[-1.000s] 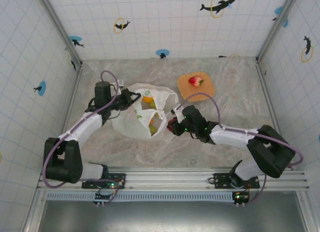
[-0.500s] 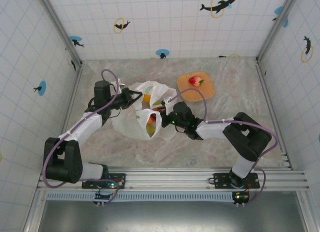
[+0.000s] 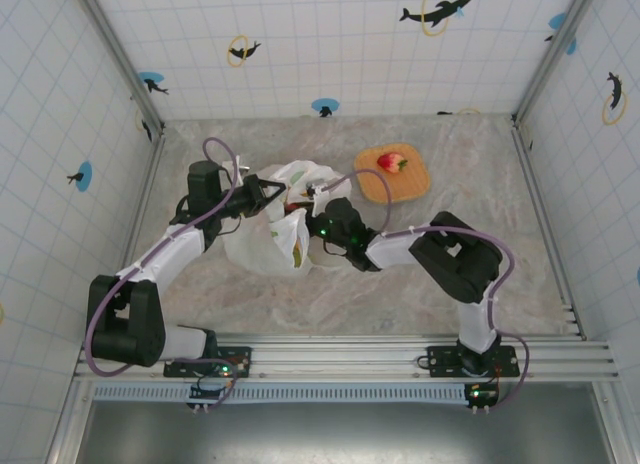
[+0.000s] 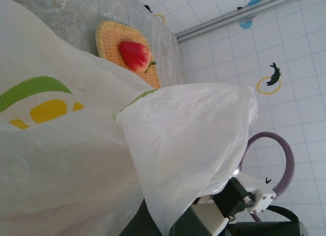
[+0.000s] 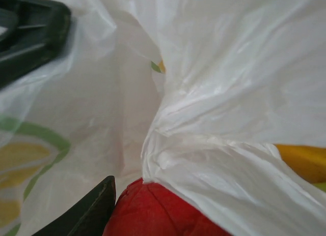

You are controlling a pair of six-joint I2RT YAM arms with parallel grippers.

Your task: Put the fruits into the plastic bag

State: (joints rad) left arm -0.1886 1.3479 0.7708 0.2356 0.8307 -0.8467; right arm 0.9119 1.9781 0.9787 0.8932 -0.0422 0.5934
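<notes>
The plastic bag (image 3: 262, 242) lies crumpled at the table's centre left, white with green and yellow prints. My left gripper (image 3: 268, 192) is shut on the bag's upper rim and holds it up; in the left wrist view the bag (image 4: 168, 144) drapes over the fingers. My right gripper (image 3: 308, 227) reaches into the bag's mouth from the right, shut on a red fruit (image 5: 153, 213). Its dark left finger (image 5: 86, 213) shows beside that fruit, and the bag's film hides the other. An orange fruit (image 5: 303, 162) shows through the plastic. Another red fruit (image 3: 391, 162) lies on the tray.
The flat orange-tan tray (image 3: 410, 184) sits behind and right of the bag, also seen from the left wrist (image 4: 109, 35). Tiled walls enclose the marbled table (image 3: 470, 154) on three sides. The right arm stretches leftward across the table's middle.
My right gripper has carried the red fruit leftward from beside the bag into its mouth. The left gripper has kept its hold on the rim, nearly still.
</notes>
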